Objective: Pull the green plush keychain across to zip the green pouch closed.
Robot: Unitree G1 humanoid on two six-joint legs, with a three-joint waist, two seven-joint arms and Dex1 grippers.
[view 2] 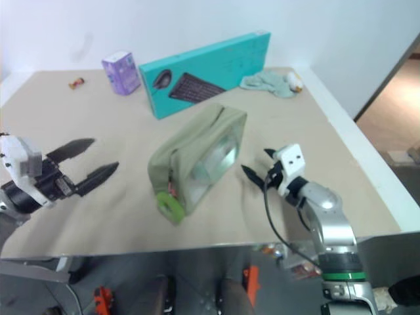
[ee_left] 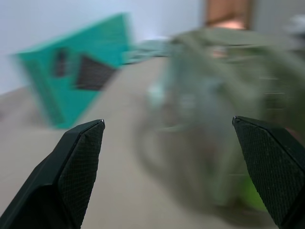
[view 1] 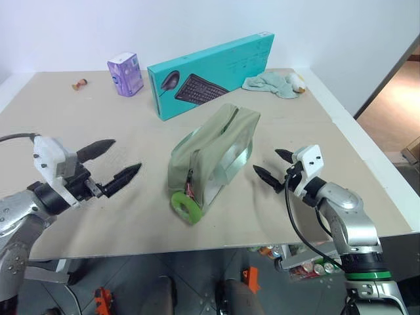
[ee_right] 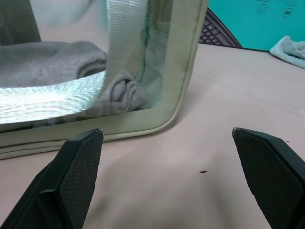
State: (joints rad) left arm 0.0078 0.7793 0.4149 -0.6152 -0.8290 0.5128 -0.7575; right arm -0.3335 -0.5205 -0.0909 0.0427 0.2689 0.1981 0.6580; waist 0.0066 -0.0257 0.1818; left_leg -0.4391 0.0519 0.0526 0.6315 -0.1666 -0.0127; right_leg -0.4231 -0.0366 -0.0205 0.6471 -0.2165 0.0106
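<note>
Pinching the soft, light green plush keychain (view 1: 186, 205) should work; the floppy green pouch (view 1: 213, 155) needs bracing. Both the left claw (view 1: 113, 165) and right claw (view 1: 272, 165) are spread, empty.

We see the green pouch (view 1: 213, 154) as matt sage fabric with a glossy clear plastic side panel, a fuzzy green plush keychain (view 1: 186, 205) at its near end, and behind it a smooth teal cardboard keyboard box (view 1: 210, 73) beside soft crumpled cloth (view 1: 270, 83).
</note>
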